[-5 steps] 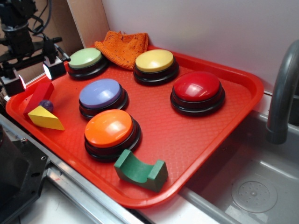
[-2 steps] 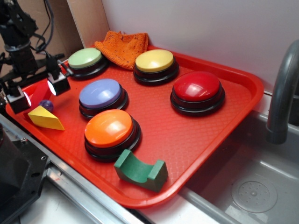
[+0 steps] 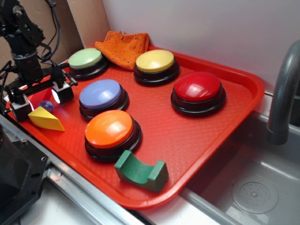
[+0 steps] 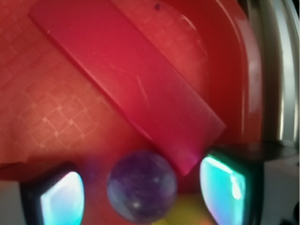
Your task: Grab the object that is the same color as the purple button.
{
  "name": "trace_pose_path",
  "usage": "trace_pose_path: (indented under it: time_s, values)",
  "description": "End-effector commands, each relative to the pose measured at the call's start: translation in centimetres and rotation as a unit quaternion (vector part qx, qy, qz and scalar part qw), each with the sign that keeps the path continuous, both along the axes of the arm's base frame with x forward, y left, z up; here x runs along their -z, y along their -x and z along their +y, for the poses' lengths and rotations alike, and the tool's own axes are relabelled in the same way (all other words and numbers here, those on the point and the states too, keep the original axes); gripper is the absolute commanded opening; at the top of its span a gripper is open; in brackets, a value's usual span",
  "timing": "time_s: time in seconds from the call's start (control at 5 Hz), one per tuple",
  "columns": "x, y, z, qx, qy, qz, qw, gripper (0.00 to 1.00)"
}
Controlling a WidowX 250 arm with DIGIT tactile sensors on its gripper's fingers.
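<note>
A small purple speckled ball (image 3: 46, 106) (image 4: 142, 185) lies on the red tray (image 3: 187, 131) near its left corner, beside a yellow wedge (image 3: 45, 119) and a red block (image 4: 126, 84). My gripper (image 3: 39, 99) (image 4: 143, 194) is low over the ball and open. Its two fingers stand on either side of the ball with gaps on both sides. The purple button (image 3: 100, 94), lavender-blue on a black base, sits to the right of the gripper.
Green (image 3: 85, 59), yellow (image 3: 155, 61), red (image 3: 197, 87) and orange (image 3: 109, 128) buttons share the tray. An orange cloth (image 3: 123, 46) lies at the back, a green arch block (image 3: 140, 171) at the front. A sink and faucet (image 3: 281, 93) are at the right.
The gripper has moved down and toward the front, from above the red block to straddling the purple ball. The ball, blocks and buttons have not moved.
</note>
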State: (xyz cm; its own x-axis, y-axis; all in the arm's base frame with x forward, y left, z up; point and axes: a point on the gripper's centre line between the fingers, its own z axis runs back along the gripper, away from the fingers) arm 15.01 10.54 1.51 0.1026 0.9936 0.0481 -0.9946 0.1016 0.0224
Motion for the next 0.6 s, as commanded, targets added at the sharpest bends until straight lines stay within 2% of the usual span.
trace_pose_path:
  time_s: [0.0,0.4]
  values:
    - [-0.18,0.67,0.30,-0.021,0.000,-0.013,1.000,0.00]
    - [-0.81,0.51,0.49,-0.032,-0.001,-0.018,0.999,0.00]
